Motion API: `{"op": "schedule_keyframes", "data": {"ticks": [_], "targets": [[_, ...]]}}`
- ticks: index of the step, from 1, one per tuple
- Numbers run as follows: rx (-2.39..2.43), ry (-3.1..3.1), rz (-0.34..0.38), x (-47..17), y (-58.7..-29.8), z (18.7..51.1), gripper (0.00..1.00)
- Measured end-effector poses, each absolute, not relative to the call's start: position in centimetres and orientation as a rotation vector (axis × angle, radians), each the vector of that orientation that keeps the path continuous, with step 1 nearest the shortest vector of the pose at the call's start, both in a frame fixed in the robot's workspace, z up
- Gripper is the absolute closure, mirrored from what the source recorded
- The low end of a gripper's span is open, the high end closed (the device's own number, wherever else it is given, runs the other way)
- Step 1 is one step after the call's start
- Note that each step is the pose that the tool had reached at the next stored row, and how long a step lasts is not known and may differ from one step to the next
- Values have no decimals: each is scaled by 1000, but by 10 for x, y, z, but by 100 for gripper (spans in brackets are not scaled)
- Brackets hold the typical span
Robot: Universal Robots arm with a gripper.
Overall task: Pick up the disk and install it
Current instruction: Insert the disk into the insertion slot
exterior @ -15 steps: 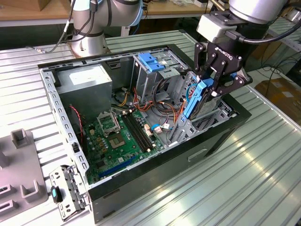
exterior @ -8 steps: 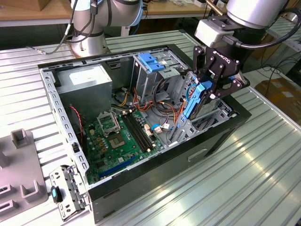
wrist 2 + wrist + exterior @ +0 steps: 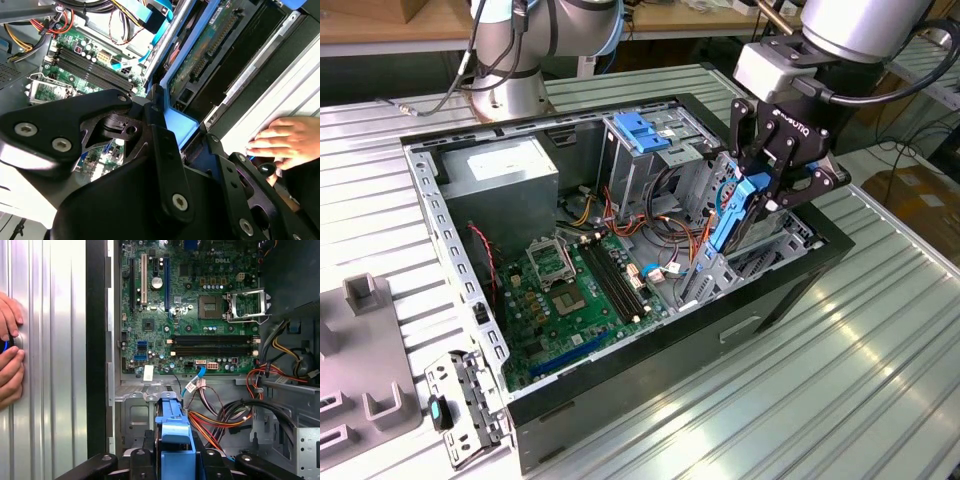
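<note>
The exterior view looks down at an angle from well above the table (image 3: 840, 380). It takes in the whole open computer case (image 3: 450, 250), with the gripper (image 3: 752, 222) at 2 o'clock. The first wrist view stares straight down, close, past the clamped disk (image 3: 174, 440) onto the motherboard (image 3: 190, 315). The second wrist view sits closer still, tilted, hard behind the gripper. All three share the motherboard, and both wrist views catch a hand (image 3: 7, 360) (image 3: 285, 140).

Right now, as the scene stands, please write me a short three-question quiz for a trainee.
1. True or false: the gripper is shut on the disk.
2. The disk is: A flat on the motherboard; B at the drive cage inside the case; C on the floor.
3. Fill in: in the first wrist view, a person's ___ rests on the table.
Key: 1 true; 2 B; 3 hand.
</note>
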State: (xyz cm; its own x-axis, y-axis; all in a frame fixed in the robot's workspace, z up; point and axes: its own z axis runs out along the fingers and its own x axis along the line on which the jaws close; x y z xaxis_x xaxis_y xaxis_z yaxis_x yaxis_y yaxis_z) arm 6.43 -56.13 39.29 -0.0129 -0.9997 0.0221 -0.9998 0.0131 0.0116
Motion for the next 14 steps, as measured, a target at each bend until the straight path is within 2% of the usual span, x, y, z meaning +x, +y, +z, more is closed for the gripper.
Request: {"op": "schedule_keyframes", "data": {"ticks": [14], "targets": [[2190, -2219, 12, 64, -561, 385, 62]]}}
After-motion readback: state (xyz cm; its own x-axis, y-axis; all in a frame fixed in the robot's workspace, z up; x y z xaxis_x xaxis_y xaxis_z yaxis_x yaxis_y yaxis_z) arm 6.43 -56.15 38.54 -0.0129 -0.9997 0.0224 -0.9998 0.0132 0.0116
